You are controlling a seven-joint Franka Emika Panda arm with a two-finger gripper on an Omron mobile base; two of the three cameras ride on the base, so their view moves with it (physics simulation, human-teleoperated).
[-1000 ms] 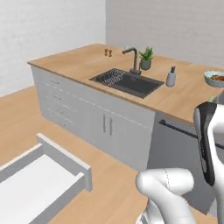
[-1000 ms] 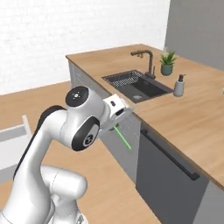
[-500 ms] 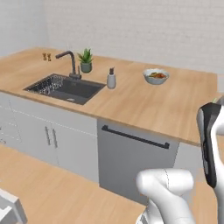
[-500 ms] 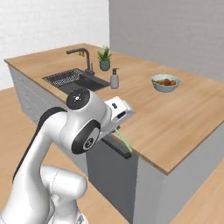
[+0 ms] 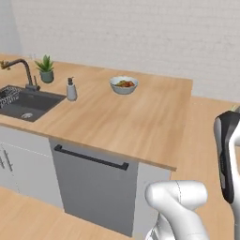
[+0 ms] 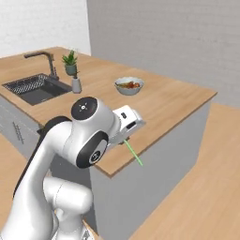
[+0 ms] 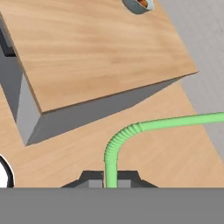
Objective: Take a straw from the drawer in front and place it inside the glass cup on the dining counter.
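My gripper is shut on the straw, a thin bright green stick that pokes down and right from the hand, in front of the counter's near edge. In the hand view the straw rises from between my gripper's dark fingertips, then bends and runs off to the right. The dining counter is a light wood top; its right-hand corner lies just beyond the hand. The drawer and the glass cup are out of view.
A bowl of food stands mid-counter. Left of it are a soap dispenser, a small plant and the dark sink. A grey front with a black bar handle faces me. Wood floor stretches right of the counter.
The whole picture has swept sideways as the base moved right along the counter; the drawer has left the view and the counter's right end has come in. The straw stays gripped.
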